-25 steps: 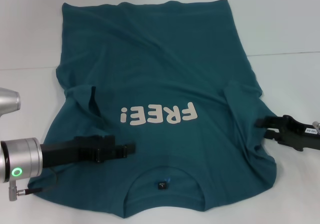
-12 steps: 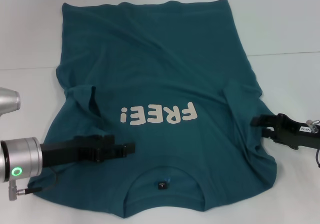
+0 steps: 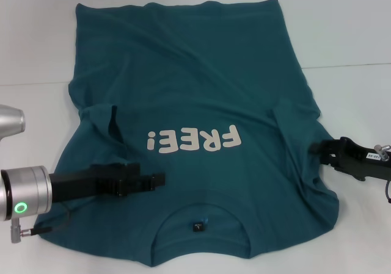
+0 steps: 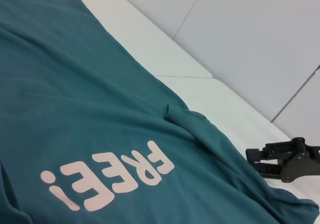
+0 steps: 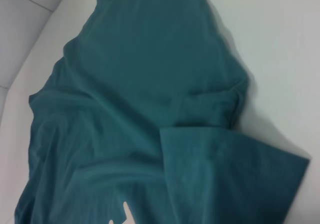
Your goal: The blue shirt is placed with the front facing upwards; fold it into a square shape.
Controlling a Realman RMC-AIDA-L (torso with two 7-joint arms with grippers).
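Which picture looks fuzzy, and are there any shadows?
The right wrist view is fuzziest: the blue shirt looks smeared, with a soft grey shadow beside it. The head view is clear, the white FREE! lettering crisp. The left wrist view is clear too, the right claw dark.

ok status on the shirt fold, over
Left gripper over blue shirt near collar. Right gripper at sleeve edge. Shirt flat, face up, unfolded. Nothing in the way.

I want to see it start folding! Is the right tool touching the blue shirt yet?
Cannot tell. In the head view, the right tool overlaps the blue shirt at its sleeve edge, but neither contact nor a gap shows plainly.
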